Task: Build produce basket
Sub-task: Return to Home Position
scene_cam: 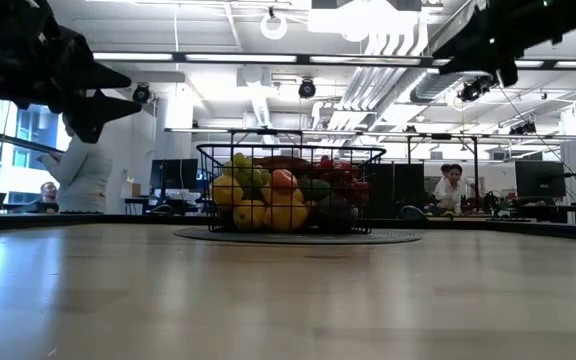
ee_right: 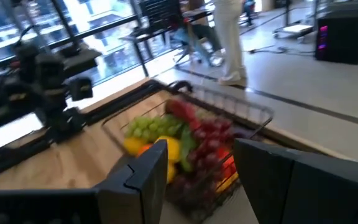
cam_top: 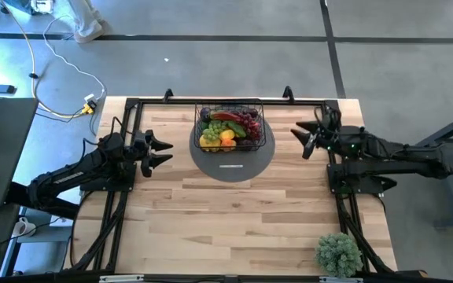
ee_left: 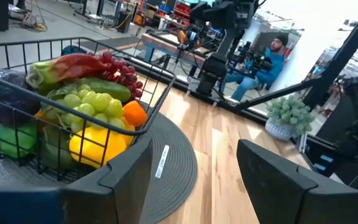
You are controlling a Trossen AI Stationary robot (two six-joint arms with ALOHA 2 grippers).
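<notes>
Wooden table (scene_cam: 268, 300) planks are shown in the foreground, with the basket (scene_cam: 290, 150) set on the grey round mat (cam_top: 233, 167) near the far edge and heaped with the produce (cam_top: 228, 130). The left gripper (cam_top: 162, 152) and right gripper (cam_top: 299, 141) are held well apart from it at either side, fingers part open and nothing carried. Loading is therefore judged complete, with only parking of the arms left.

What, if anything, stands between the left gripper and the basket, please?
Nothing visible does: only bare table and the grey mat lie between the left gripper and the basket. The right gripper is moving opposite.
</notes>
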